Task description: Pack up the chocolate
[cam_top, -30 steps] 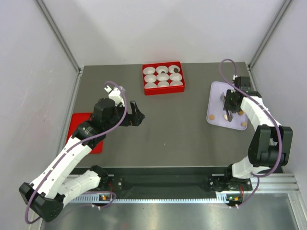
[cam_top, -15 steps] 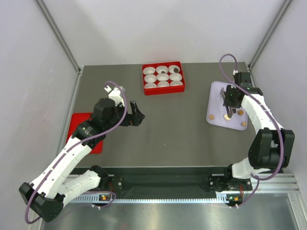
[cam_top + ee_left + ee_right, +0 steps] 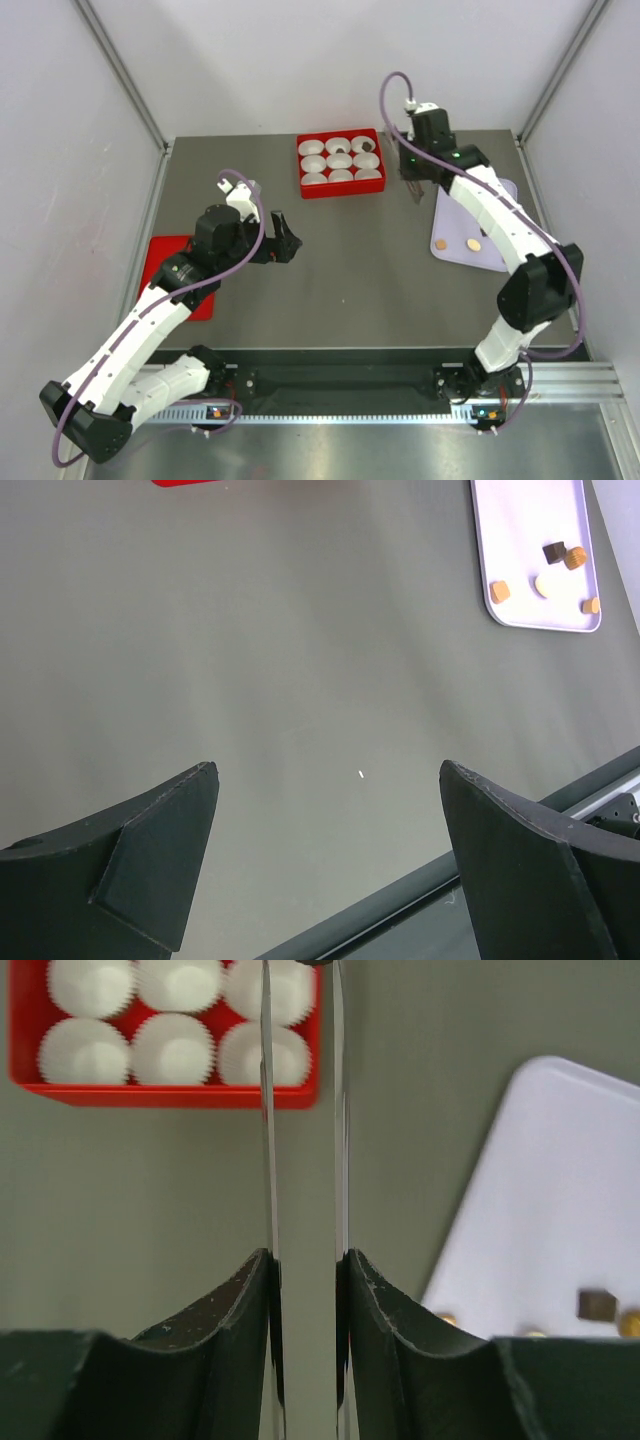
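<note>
The chocolates are small dark and tan sweets. Two tan ones lie on the lavender tray; the left wrist view shows several there. A red box holds white paper cups, two with dark chocolates. My right gripper is shut on thin metal tweezers and hovers between the box and the tray. The tweezer tips run off the frame's top edge, so I cannot tell what they hold. My left gripper is open and empty above bare table.
A flat red lid lies at the left, partly under the left arm. The table's front edge with a dark rail shows in the left wrist view. Grey walls close in the back and sides.
My right gripper has left the lavender tray and swung left and back with the tweezers, now near the red box's right side. The left arm has not moved.
</note>
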Robot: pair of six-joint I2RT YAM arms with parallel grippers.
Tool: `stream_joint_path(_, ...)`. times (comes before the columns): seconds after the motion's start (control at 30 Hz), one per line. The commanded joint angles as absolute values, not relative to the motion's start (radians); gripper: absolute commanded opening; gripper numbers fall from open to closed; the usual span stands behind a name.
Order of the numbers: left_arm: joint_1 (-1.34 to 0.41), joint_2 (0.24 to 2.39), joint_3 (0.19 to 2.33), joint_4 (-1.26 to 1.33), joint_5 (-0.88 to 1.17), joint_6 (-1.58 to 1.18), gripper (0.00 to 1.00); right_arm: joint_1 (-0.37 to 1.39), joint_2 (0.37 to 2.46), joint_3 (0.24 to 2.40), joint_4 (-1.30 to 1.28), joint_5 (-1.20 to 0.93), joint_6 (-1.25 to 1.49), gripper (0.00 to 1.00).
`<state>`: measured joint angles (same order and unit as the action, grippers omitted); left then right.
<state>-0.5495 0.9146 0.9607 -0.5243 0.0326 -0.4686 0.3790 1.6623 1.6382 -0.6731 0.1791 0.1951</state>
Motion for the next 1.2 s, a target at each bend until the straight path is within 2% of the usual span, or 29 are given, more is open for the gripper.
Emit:
stream_joint_path(0.0,-0.549,0.908,0.980,-0.486,0.017,-0.454,0.96,0.448,1.756,1.779,-0.600,0.218,0.199,0.29)
stream_joint_path(0.43,-0.549,0.902,0.997,-0.511,0.009,-0.445,0.97,0.511,2.025,1.905,-0.365,0.157,0.172,0.30)
stream_joint_path(0.93,-0.549,0.971,1.000,-0.472,-0.072,-0.428,0.96,0.532,2.108,1.910,-0.287,0.075,0.152,0.30)
stream_joint_path(1.17,-0.549,0.996,1.025,-0.462,-0.109,-0.417,0.96,0.566,2.189,1.989,-0.252,0.051,0.141,0.31)
